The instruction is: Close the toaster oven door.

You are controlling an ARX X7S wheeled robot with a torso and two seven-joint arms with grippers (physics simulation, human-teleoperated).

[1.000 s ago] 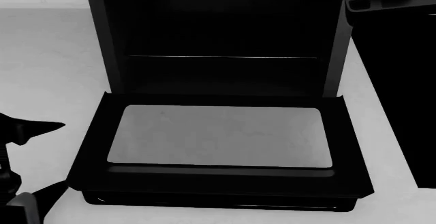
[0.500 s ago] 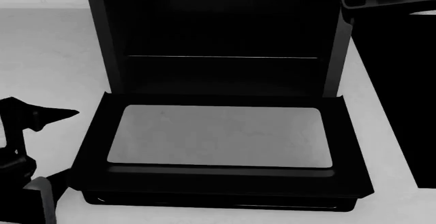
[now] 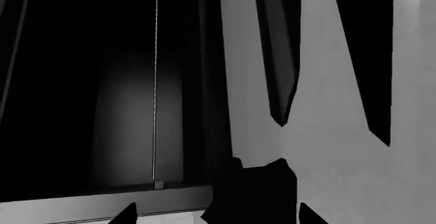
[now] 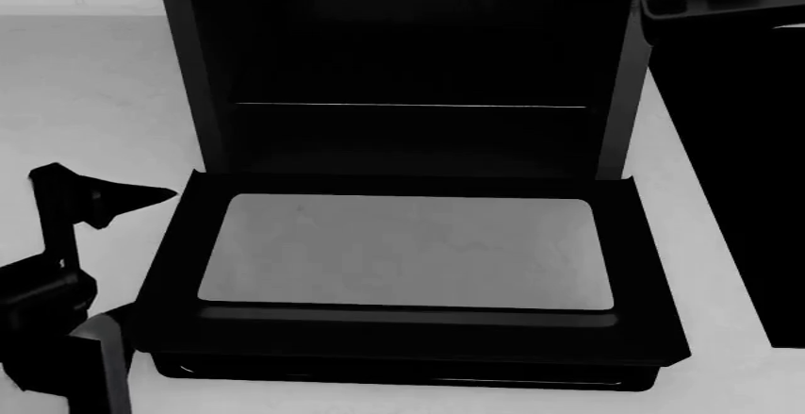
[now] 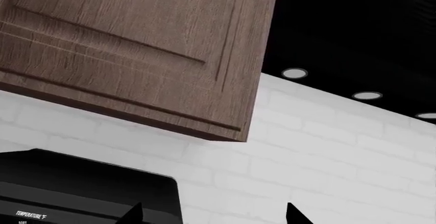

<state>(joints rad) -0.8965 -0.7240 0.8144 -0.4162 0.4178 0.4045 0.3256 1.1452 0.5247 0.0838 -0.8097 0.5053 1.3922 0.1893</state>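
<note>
The toaster oven (image 4: 402, 56) is a black box at the back, with a dark cavity and a thin wire rack (image 4: 409, 106). Its door (image 4: 176, 244) lies folded down flat, pale glass window facing up, with the handle (image 4: 402, 372) along the near edge. My left gripper (image 4: 141, 254) is open just left of the door's left edge, one fingertip near the back corner and one near the front corner. The left wrist view looks into the toaster oven's cavity (image 3: 81, 81). My right gripper (image 5: 214, 216) is open and empty, and is partly in the head view, at the top right corner.
A tall black object (image 4: 730, 150) stands close to the oven's right side. Pale countertop (image 4: 89, 103) spreads to the left. The right wrist view faces a wooden cabinet (image 5: 136, 45), a white brick wall (image 5: 327, 147) and a black appliance top (image 5: 81, 188) with a temperature label.
My left gripper has risen and moved right, from the lower left corner of the head view to beside the door's left edge. The door has not moved.
</note>
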